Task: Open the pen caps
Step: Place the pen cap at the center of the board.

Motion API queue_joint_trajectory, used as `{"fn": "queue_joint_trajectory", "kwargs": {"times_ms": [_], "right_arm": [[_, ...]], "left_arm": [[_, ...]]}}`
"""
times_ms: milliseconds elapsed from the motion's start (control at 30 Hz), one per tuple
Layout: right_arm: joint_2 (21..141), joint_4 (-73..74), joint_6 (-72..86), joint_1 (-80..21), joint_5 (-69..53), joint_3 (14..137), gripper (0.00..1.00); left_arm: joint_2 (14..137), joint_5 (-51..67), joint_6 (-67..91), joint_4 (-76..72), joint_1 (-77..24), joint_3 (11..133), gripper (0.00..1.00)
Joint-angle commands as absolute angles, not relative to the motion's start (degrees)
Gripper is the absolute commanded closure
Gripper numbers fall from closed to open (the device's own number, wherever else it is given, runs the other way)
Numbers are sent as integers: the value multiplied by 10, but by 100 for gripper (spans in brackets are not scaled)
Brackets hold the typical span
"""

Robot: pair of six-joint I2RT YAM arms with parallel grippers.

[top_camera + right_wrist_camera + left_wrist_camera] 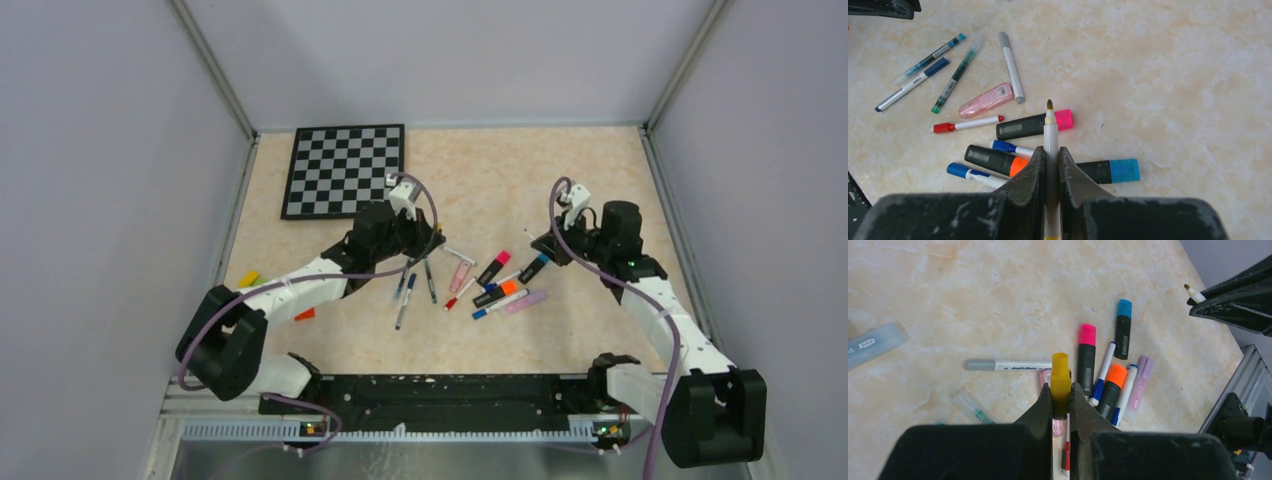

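My left gripper point(1060, 390) is shut on a loose yellow cap point(1060, 371) and holds it above the pile; it also shows in the top view point(436, 238). My right gripper point(1051, 150) is shut on a bare-tipped white pen point(1050, 125), seen in the top view point(541, 243). The two grippers are apart. On the table lie capped markers with a pink cap point(1064, 120), a light blue cap point(1124, 170) and an orange cap point(1019, 165). A red-capped pen point(941, 128), a grey-capped pen point(980, 364) and blue-capped pens point(1004, 146) lie among them.
A checkerboard point(345, 170) lies at the back left. A yellow-green block point(249, 278) and a red-orange chip point(305, 314) sit by the left arm. A pink case point(986, 100) and a lilac highlighter point(1140, 385) lie in the pile. A black rail point(440, 390) runs along the near edge.
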State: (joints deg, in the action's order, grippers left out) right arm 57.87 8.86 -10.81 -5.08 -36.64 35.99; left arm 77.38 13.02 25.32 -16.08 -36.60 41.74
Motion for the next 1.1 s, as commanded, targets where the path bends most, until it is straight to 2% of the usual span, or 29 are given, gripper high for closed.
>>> {"fn": "queue_joint_trajectory", "kwargs": {"times_ms": [0, 333, 400, 533, 667, 767, 1067], "right_arm": [[593, 52, -63, -44, -337, 357, 100], [615, 37, -45, -41, -281, 358, 100], [626, 32, -35, -41, -249, 363, 100], [653, 34, -30, -41, -217, 377, 100], [674, 33, -35, -40, -212, 389, 100], [692, 29, -39, -41, -204, 400, 100], [811, 27, -38, -41, -209, 485, 100]], "left_arm": [[821, 152, 258, -158, -353, 479, 100], [947, 93, 224, -89, -346, 599, 95], [1004, 53, 221, -25, -345, 661, 100], [1117, -17, 210, 118, -341, 824, 100], [1200, -40, 186, 174, -334, 927, 100], [1231, -51, 176, 180, -327, 959, 100], [1283, -70, 159, 199, -311, 1022, 85]]}}
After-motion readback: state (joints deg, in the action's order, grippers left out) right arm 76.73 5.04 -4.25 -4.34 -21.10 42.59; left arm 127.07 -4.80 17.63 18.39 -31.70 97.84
